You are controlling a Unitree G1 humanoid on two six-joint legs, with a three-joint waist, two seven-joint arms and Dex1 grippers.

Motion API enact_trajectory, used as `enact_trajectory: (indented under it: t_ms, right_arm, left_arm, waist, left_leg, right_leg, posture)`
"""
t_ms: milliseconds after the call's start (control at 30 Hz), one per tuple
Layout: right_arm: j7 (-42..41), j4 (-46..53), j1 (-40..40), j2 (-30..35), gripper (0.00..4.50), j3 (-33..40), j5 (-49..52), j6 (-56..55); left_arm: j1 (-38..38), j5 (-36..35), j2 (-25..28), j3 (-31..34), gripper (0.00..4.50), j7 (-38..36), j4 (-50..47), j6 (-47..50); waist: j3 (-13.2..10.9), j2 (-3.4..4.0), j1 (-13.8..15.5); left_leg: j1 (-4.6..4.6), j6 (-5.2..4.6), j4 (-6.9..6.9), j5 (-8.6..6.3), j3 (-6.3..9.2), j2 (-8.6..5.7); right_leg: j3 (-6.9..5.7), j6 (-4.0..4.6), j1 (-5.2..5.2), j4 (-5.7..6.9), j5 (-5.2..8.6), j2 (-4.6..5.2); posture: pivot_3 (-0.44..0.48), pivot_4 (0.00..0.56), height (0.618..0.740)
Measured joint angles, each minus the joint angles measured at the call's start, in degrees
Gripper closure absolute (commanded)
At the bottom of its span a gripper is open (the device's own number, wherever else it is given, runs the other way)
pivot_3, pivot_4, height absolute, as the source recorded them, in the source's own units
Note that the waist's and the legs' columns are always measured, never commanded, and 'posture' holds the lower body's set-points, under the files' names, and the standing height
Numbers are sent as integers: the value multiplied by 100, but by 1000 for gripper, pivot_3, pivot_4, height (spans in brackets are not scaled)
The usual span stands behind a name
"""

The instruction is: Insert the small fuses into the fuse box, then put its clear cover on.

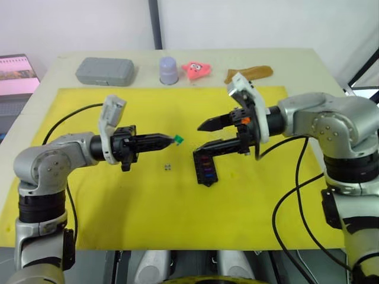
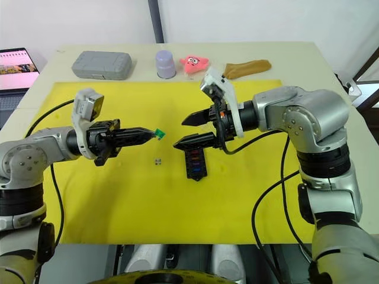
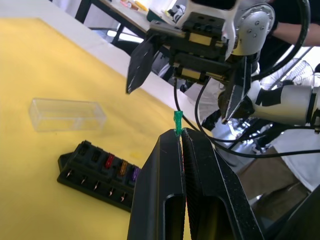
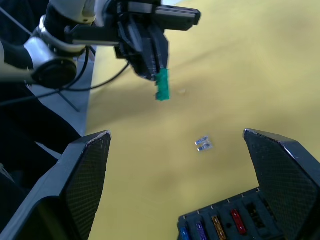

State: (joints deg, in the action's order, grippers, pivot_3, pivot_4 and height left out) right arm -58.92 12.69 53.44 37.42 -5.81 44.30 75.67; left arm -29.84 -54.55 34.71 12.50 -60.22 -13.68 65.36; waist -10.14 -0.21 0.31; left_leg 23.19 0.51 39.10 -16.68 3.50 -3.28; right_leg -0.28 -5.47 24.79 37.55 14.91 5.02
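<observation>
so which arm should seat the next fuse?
Right, probably, after a handover. The left gripper already pinches the green fuse above the mat, near the fuse box; the right gripper hangs open over it.

Green fuse [image 4: 162, 85] pinched (left gripper [image 4: 156, 74]) — aloft.

Yellow mat [image 1: 118, 201]: matt, cloth-like. Fuse box [image 3: 95, 172]: black plastic, slight sheen. Clear cover [image 3: 66, 114]: glossy transparent plastic. Green fuse [image 4: 162, 85]: translucent plastic. Right gripper [image 4: 180, 185] pads: textured, matt black.
</observation>
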Motion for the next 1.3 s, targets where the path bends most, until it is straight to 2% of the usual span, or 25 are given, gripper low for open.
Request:
enact_trajectory:
  t_ms: [67,667,1300]
  right_arm:
    - [85,-62,15,-63,1855,67,133,159]
    - [813,-241,287,-588,1855,309,669,612]
    - [949,-314,374,-596,1855,280,830,653]
  left_arm:
    - [-18,-105,0,-2,4500,124,-1,9]
    - [-166,-295,12,-226,4500,328,3,-116]
    - [-165,-350,88,-225,4500,400,8,-218]
  waist:
    - [0,0,-3]
    - [0,0,-103]
    - [0,0,-103]
  left_leg:
    - [0,0,0,0,0,0]
    - [1,0,-1,0,-1,0]
    - [2,0,-1,0,-1,0]
  right_leg:
    - [0,0,0,0,0,0]
    - [0,-1,2,1,-1,-4]
    - [0,-1,3,1,-1,-4]
  posture:
    - [0,150,731]
    - [0,150,731]
    - [0,150,731]
